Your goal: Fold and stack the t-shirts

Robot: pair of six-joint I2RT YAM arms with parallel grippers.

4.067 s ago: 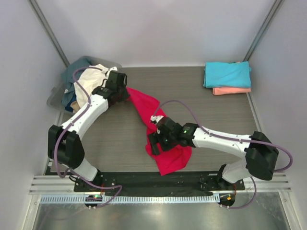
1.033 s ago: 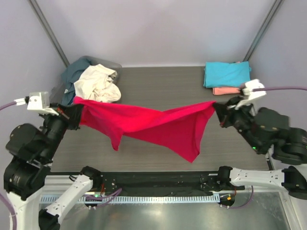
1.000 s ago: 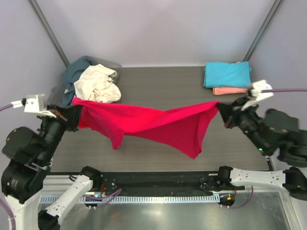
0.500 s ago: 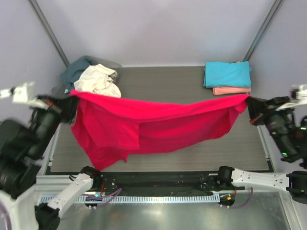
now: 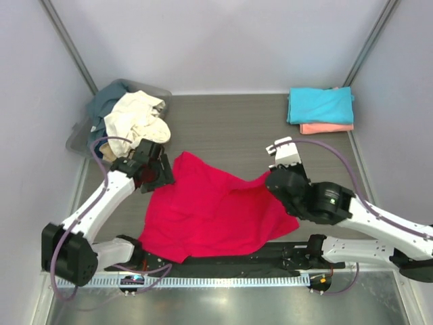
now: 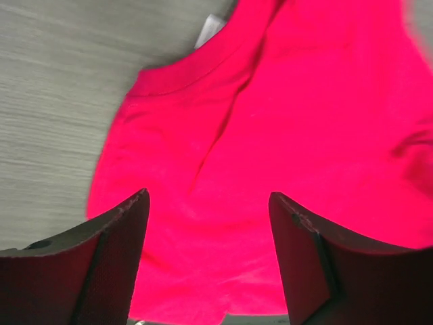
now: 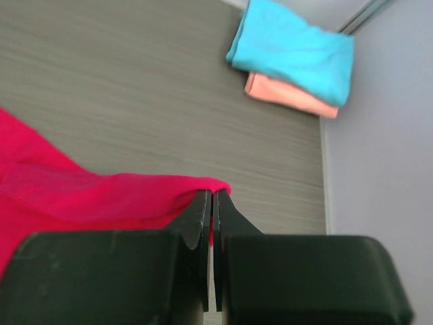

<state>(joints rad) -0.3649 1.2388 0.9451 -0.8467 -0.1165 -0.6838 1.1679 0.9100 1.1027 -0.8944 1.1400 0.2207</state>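
The red shirt [image 5: 210, 213] lies rumpled on the near middle of the table [image 5: 237, 128]. With only 1 edge pinched in the clamped right gripper [image 7: 211, 210], a pull could bunch it instead of spreading it flat. The left gripper [image 6: 208, 210] hangs low over the collar end, jaws spread wide and holding nothing.

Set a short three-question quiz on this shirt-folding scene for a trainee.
1. True or false: the left hand is open over the crimson red cloth t-shirt.
2. Which folded shirt lies on the folded salmon pink cloth t-shirt? A, cream; B, the turquoise cloth t-shirt; C, slate blue.
3. Fill in: the right hand is shut on the ____ t-shirt's edge.
Key: 1 true; 2 B; 3 crimson red.
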